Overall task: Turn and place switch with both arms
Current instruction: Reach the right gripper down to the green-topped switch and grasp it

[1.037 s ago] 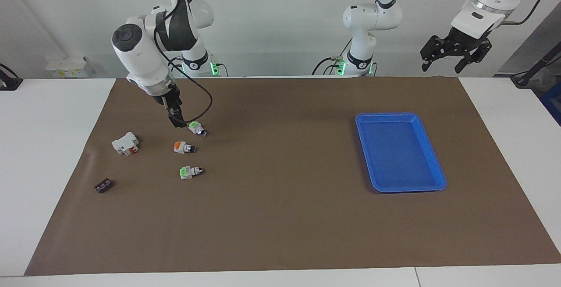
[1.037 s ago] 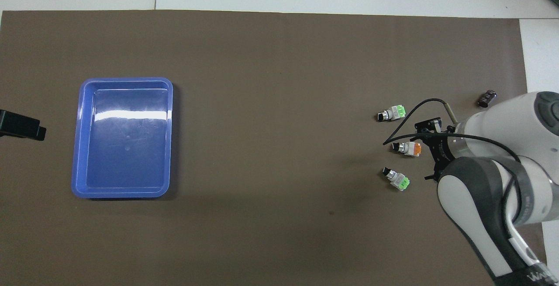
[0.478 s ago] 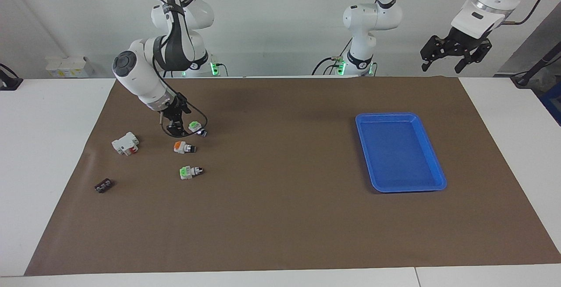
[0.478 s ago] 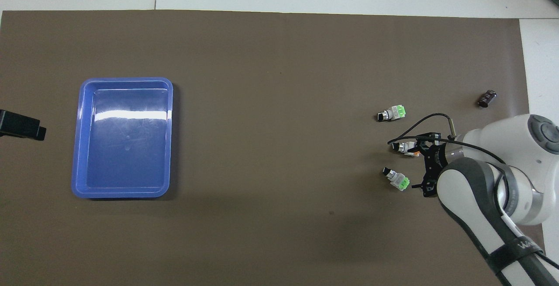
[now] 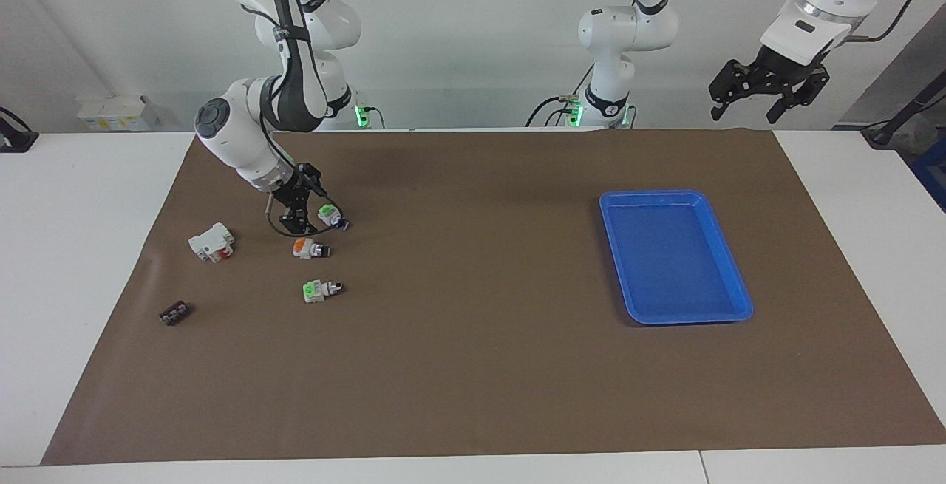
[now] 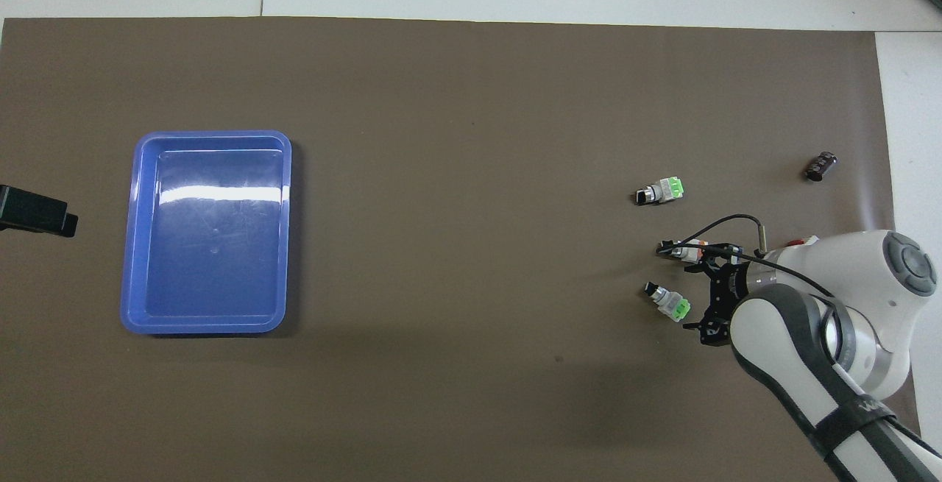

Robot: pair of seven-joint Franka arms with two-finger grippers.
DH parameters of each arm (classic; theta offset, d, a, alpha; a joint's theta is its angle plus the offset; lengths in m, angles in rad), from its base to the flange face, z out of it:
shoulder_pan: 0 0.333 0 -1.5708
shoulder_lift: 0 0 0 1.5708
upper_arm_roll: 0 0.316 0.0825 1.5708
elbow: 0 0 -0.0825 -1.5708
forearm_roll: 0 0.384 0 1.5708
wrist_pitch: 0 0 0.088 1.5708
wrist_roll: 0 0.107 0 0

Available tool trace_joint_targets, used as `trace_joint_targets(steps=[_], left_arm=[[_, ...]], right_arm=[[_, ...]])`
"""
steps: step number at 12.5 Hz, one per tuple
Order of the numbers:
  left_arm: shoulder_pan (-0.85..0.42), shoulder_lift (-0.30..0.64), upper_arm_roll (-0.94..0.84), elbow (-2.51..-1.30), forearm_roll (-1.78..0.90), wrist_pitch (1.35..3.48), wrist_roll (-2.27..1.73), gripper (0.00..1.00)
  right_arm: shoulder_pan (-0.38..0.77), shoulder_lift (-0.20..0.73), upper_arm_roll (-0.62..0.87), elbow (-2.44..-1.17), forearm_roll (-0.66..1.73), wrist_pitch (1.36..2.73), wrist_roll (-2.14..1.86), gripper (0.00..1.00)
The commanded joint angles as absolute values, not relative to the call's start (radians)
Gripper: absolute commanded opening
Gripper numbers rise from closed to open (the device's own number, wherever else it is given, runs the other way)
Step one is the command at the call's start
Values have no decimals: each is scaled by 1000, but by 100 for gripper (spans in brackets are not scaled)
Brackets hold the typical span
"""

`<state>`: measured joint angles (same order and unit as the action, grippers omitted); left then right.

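Two green-capped switches lie on the brown mat. One switch (image 5: 330,216) (image 6: 668,303) lies nearer to the robots, the other green-capped switch (image 5: 318,290) (image 6: 660,191) farther out. My right gripper (image 5: 298,221) (image 6: 696,299) is low over the mat, pointing nearly straight down and open. It is close beside the green cap of the nearer switch, and I cannot tell whether they touch. My left gripper (image 5: 748,92) (image 6: 35,211) is open and empty, held high past the blue tray at the left arm's end, waiting.
An orange-capped switch (image 5: 307,249) (image 6: 681,249) lies between the two green ones. A white block with red parts (image 5: 211,242) and a small black part (image 5: 174,313) (image 6: 820,165) lie toward the right arm's end. A blue tray (image 5: 720,247) (image 6: 132,246) lies toward the left arm's end.
My right gripper has come down and turned, closing in beside the nearer green-capped switch. The switches have not moved. The left arm has not moved.
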<state>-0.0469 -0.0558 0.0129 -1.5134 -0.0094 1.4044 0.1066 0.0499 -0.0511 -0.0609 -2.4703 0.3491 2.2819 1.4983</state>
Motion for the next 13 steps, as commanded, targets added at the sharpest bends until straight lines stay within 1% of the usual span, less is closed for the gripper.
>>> trace_joint_targets(steps=[1, 2, 3, 5, 6, 7, 8, 9, 11, 13], left_arm=[[-49, -80, 17, -1540, -12, 1404, 106, 100], [-49, -80, 18, -1540, -12, 1404, 104, 100], [-49, -80, 17, -1540, -12, 1402, 104, 100], [-49, -80, 18, -1539, -12, 1404, 104, 100], [-49, -81, 18, -1539, -12, 1404, 104, 100], [-49, -80, 18, -1539, -12, 1404, 104, 100], [-49, -80, 17, -1539, -12, 1402, 104, 100], [-49, -80, 17, -1539, -12, 1404, 106, 100], [-49, -81, 17, -1539, -12, 1404, 104, 100], [-49, -80, 18, -1540, -12, 1404, 104, 100]], right_arm=[[51, -66, -52, -2534, 387, 2348, 1502, 99], [51, -67, -52, -2545, 387, 2359, 1502, 93], [49, -67, -52, -2545, 387, 2361, 1499, 76], [51, -42, -52, -2546, 402, 2394, 1491, 70], [52, -35, -52, -2546, 403, 2402, 1491, 61], [63, -34, -52, -2546, 405, 2401, 1490, 37], [70, -32, -52, -2540, 403, 2393, 1479, 1], [75, -19, -52, -2517, 405, 2382, 1474, 0], [89, -6, -52, -2439, 402, 2295, 1445, 0], [94, -24, -52, -2405, 397, 2202, 1213, 0]])
